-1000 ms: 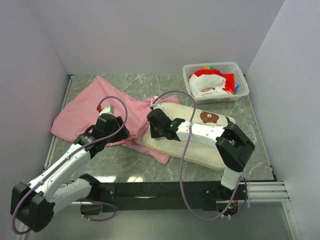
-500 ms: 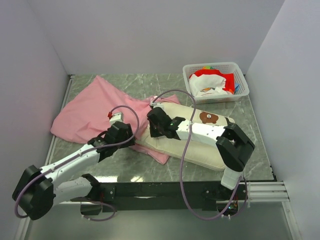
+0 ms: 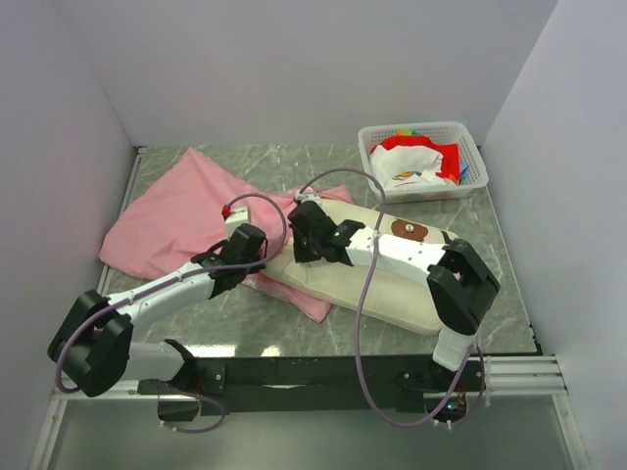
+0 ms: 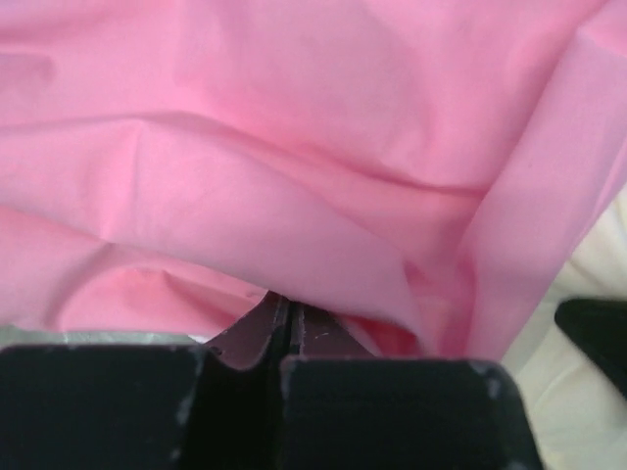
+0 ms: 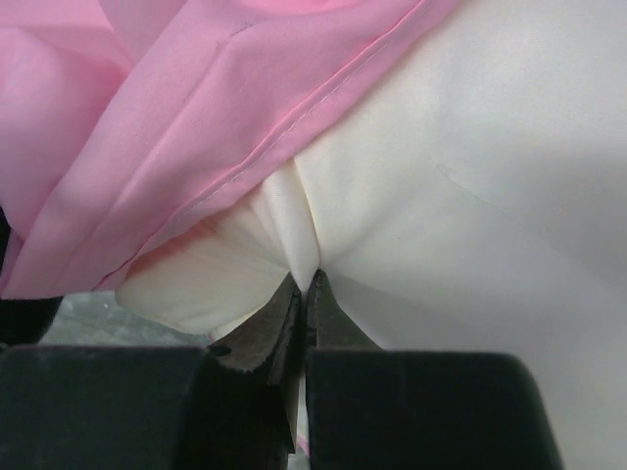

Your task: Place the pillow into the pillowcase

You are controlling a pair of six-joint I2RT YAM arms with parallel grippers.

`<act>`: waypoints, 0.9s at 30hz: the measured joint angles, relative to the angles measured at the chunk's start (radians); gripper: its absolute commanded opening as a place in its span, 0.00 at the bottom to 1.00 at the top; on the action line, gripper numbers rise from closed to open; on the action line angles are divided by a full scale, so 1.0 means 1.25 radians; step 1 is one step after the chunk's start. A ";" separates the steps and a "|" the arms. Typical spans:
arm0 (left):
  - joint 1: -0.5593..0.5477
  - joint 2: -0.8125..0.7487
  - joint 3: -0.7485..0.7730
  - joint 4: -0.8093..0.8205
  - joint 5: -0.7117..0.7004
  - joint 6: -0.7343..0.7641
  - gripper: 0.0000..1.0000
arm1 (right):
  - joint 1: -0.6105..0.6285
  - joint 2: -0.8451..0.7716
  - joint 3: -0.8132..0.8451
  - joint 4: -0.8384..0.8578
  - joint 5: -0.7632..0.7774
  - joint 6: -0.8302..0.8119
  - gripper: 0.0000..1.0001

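The cream pillow point(image 3: 392, 286), its bear face point(image 3: 409, 229) up, lies right of centre; its left end is under the edge of the wrinkled pink pillowcase point(image 3: 176, 217). My right gripper point(image 3: 300, 238) is shut on a pinch of the pillow's cream cloth point(image 5: 460, 186), at the corner just under the pillowcase hem point(image 5: 245, 147). My left gripper point(image 3: 259, 251) sits at the pillowcase's near right edge. In the left wrist view its jaws are closed together with their tips point(image 4: 287, 304) tucked into a fold of the pink cloth point(image 4: 294, 147), which it pinches.
A white basket point(image 3: 468, 147) of red and white cloth stands at the back right. White walls close in the marble table point(image 3: 245, 323) on three sides. The right arm lies across the pillow.
My left gripper has swung right and away from me to the pillowcase edge beside the pillow, and its jaws have closed. My right gripper has lifted the pillow corner slightly.
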 measured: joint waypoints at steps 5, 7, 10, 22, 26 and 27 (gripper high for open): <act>0.000 -0.051 0.048 -0.099 0.086 0.022 0.01 | -0.034 0.008 0.069 -0.043 -0.002 0.002 0.00; 0.000 -0.085 0.077 -0.154 0.143 0.041 0.01 | -0.050 0.020 0.103 -0.046 0.004 0.005 0.00; 0.000 -0.134 0.125 -0.229 0.243 0.072 0.01 | -0.065 0.042 0.136 -0.045 0.008 0.017 0.00; -0.001 -0.204 0.165 -0.320 0.456 0.121 0.16 | -0.001 0.048 0.008 0.089 0.023 0.069 0.00; -0.001 -0.148 0.165 -0.309 0.488 0.114 0.57 | 0.015 -0.034 -0.108 0.165 0.024 0.096 0.37; -0.001 -0.139 0.167 -0.309 0.489 0.107 0.65 | 0.017 -0.059 -0.125 0.166 0.024 0.099 0.44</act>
